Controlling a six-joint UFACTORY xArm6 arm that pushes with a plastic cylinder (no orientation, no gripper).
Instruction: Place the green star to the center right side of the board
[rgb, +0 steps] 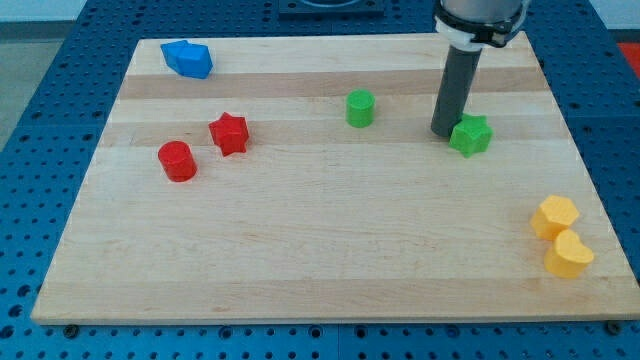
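The green star lies on the wooden board, right of centre in the upper half of the view. My tip rests on the board right against the star's left side, touching or nearly touching it. The dark rod rises from there to the view's top edge.
A green cylinder stands left of my tip. A red star and a red cylinder sit at the left. Two blue blocks are at the top left. Two yellow blocks sit at the lower right edge.
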